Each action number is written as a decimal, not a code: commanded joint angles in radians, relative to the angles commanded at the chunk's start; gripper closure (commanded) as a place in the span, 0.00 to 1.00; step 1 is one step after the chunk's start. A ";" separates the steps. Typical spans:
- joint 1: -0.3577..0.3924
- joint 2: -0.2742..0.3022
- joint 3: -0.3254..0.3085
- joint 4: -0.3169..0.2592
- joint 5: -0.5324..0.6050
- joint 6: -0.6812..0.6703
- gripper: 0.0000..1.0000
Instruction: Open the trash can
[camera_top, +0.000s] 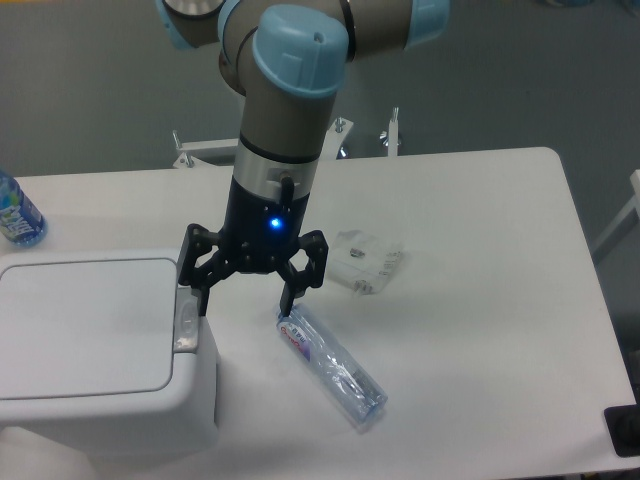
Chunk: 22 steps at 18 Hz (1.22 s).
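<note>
jaws stand spread wide on the gripper (245, 300), holding nothing, its left fingertip (201, 303) just over the grey latch (186, 322). from the left: a blue-labelled bottle (17, 214) at the table (480, 260) edge, then the trash can (105, 345) with lid shut, a clear plastic bottle (333, 366), a crumpled clear bag (370, 262).

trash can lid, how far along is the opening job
Done: the open black two-finger gripper has reached the large light-grey plastic trash can, one finger at its small grey push latch. In hand: lining up on the latch; contact is unclear. Left: the flat lid lies closed.
</note>
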 joint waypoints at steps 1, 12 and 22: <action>-0.003 -0.005 0.000 0.006 0.002 -0.002 0.00; -0.009 -0.017 -0.003 0.021 0.005 0.000 0.00; -0.009 -0.025 0.002 0.028 0.005 0.000 0.00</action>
